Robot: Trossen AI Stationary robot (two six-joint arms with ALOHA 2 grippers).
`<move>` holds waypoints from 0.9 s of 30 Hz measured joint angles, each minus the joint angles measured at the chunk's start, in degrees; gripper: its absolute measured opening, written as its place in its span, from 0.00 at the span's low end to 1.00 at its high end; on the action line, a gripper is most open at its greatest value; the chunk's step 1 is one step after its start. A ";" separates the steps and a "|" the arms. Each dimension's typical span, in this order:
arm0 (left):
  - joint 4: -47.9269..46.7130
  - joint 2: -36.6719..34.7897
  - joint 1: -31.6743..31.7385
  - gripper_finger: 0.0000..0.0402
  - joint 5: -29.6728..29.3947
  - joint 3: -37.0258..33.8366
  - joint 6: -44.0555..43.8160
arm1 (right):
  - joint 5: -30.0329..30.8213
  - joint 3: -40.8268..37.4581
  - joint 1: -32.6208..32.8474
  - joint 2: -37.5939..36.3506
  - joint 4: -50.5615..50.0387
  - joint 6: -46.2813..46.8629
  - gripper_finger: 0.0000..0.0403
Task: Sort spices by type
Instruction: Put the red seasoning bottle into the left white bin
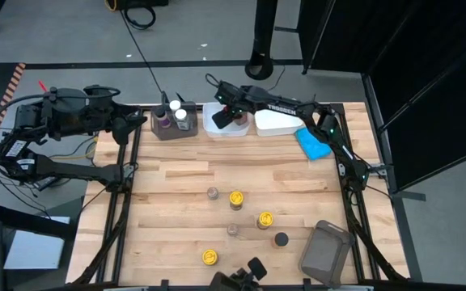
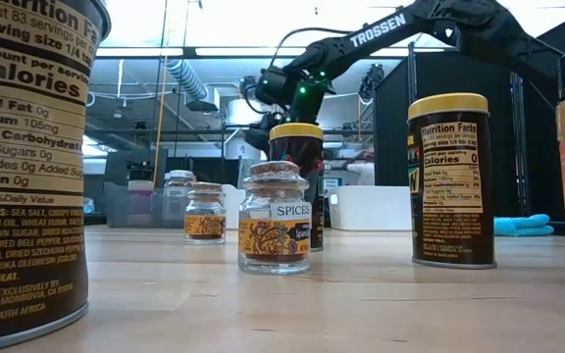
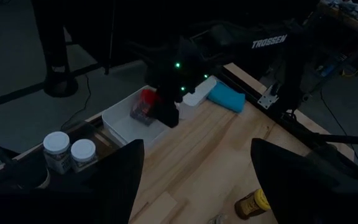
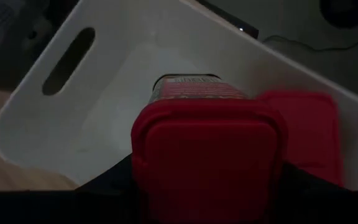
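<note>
My right gripper [image 1: 219,120] reaches over the left white tub [image 1: 210,128] at the table's far edge, shut on a spice jar with a red square cap [image 4: 207,155]. A second red-capped jar [image 4: 309,124] lies in that tub. Loose spices stand on the table: yellow-lidded jars [image 1: 236,198] [image 1: 264,219] [image 1: 209,257], clear glass jars [image 1: 213,192] [image 1: 233,229] and a black-capped jar [image 1: 281,239]. White-capped jars [image 3: 57,144] stand in a grey bin [image 1: 172,128]. My left gripper [image 3: 194,180] waits open, raised at the table's far left. My right gripper pinches the red cap's two opposite sides [image 4: 143,168] between its two fingers. The fingers slant down into the tub from the right, and the jar's body [image 4: 188,87] points onward along them toward the tub's floor. I cannot tell whether the jar touches the floor.
A second white tub [image 1: 277,121] and a blue cloth [image 1: 314,144] lie to the right of the first tub. Another grey bin [image 1: 326,250] sits tipped at the near right. Bare wood lies between the tubs and the loose jars.
</note>
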 joint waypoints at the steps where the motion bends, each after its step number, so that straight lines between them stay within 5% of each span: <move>1: 0.00 0.00 0.00 0.75 0.00 0.00 0.02 | -0.02 0.14 -0.10 0.00 -0.45 -0.04 0.53; 27: 0.02 0.00 0.01 0.75 0.00 0.00 -0.04 | -0.19 -0.18 -0.50 0.00 -0.77 -0.57 0.54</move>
